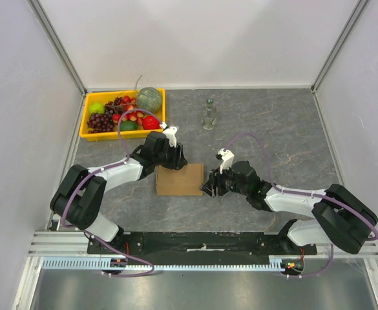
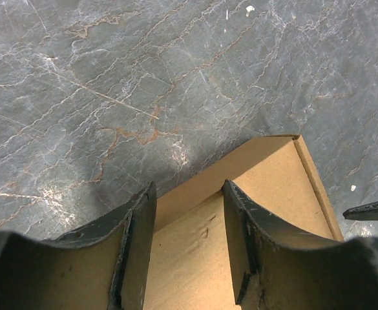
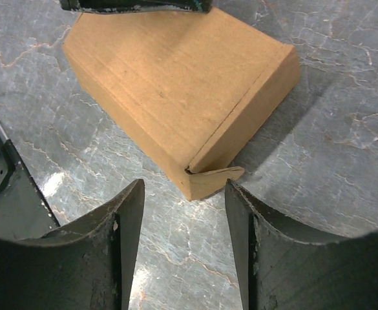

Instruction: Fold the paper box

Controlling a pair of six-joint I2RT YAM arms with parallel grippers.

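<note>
Between the two arms on the grey worktop lies the paper box, closed flat. The left claw stands spread over its lid, hiding the far left corner from above; whether its tips touch the cardboard cannot be told. The right claw is spread too, just short of a corner where a small tab pokes out.

Brown paper box, grey veined table
</note>
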